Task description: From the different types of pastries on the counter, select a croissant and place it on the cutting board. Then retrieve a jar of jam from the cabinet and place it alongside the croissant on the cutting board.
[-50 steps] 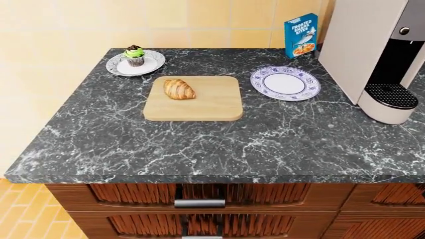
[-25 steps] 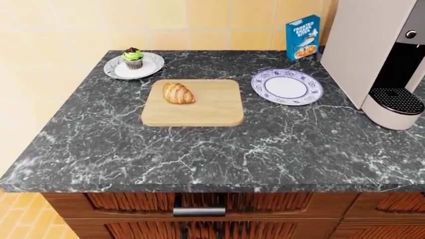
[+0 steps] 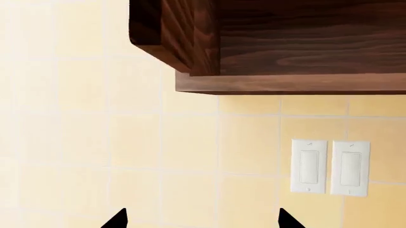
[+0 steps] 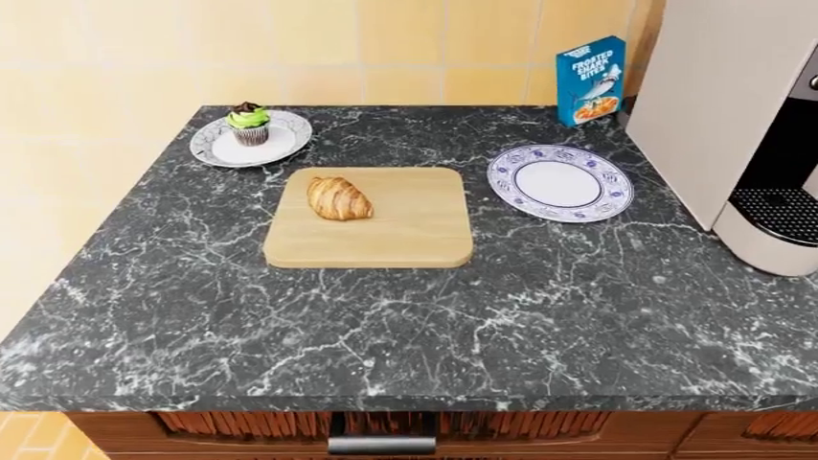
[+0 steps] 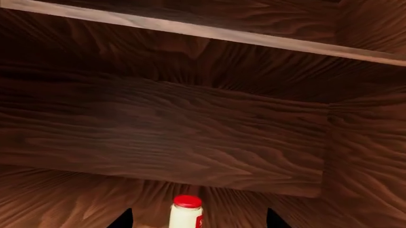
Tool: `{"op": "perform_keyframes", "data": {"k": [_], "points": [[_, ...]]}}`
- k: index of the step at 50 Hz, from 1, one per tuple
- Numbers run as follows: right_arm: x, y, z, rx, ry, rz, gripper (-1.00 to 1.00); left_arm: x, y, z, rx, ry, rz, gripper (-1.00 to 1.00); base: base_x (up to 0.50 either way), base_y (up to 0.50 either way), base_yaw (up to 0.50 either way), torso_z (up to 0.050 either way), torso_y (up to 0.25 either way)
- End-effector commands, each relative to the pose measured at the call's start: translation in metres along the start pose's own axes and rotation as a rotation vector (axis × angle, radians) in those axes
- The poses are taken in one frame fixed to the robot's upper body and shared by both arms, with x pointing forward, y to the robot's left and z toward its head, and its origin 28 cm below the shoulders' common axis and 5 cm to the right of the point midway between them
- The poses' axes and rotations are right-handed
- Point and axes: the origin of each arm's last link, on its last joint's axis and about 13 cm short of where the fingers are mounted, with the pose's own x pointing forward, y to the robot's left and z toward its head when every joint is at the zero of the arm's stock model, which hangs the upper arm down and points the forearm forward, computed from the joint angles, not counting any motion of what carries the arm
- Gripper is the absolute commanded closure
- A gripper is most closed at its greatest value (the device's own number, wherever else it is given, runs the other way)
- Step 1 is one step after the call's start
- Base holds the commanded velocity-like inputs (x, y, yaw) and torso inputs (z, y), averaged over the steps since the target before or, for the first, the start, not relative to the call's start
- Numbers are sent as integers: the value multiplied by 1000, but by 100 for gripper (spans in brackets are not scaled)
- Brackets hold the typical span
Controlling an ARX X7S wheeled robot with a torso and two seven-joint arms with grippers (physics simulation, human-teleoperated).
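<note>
Right wrist view, right gripper [image 5: 193,219] released, jar of jam [image 5: 186,212] between its fingertips.

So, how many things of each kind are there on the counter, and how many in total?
Pastries: 2, the croissant and the cupcake
Plates: 2, the small plate and the blue plate
Boards: 1, the cutting board
Boxes: 1, the cereal box
Machines: 1, the coffee machine
Total: 7

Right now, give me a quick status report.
Left gripper open, empty, facing the tiled wall. Right gripper open in front of the cabinet, jar of jam between its fingertips. Croissant on the cutting board. Nothing blocking.
</note>
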Motion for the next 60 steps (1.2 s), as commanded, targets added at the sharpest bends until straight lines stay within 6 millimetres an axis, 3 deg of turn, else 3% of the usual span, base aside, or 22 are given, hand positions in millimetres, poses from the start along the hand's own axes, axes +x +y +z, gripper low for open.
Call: {"op": "perform_keyframes", "data": {"k": [1, 22, 36, 60], "points": [[0, 0, 0, -1, 3, 1, -100, 1, 0, 1, 6, -5, 0, -100, 195, 0, 0, 0, 0], [0, 0, 0, -2, 2, 2, -100, 1, 0, 1, 14, -8, 8, -100, 197, 0, 0, 0, 0], [0, 0, 0, -2, 2, 2, -100, 3, 1, 3, 18, -21, 34, -100, 197, 0, 0, 43, 70], [1, -4, -19, 16, 168, -20, -100, 3, 0, -1, 7, -24, 28, -100, 33, 0, 0, 0, 0]]}}
